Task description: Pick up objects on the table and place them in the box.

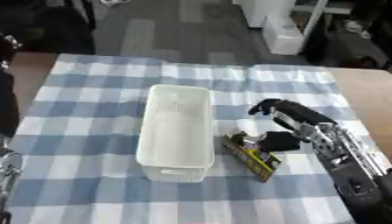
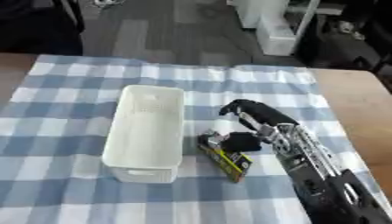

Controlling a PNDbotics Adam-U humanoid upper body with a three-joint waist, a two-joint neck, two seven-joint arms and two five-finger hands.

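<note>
A white plastic box (image 1: 177, 131) stands lengthwise in the middle of the checked cloth, with nothing inside it. Just right of its near end lies a flat yellow and black packet (image 1: 254, 156), set at a slant. My right hand (image 1: 300, 123) comes in from the lower right and sits above the packet's far end. Its fingers (image 1: 266, 105) arch forward and away from the packet, and the thumb (image 2: 242, 141) hovers above the packet's top end. At the left edge only a strip of my left arm and hand (image 1: 8, 168) shows.
The blue and white checked cloth (image 1: 92, 87) covers most of the wooden table (image 1: 367, 87), which is bare at the right side. Beyond the far edge there is dark floor and a white piece of furniture (image 1: 279, 26).
</note>
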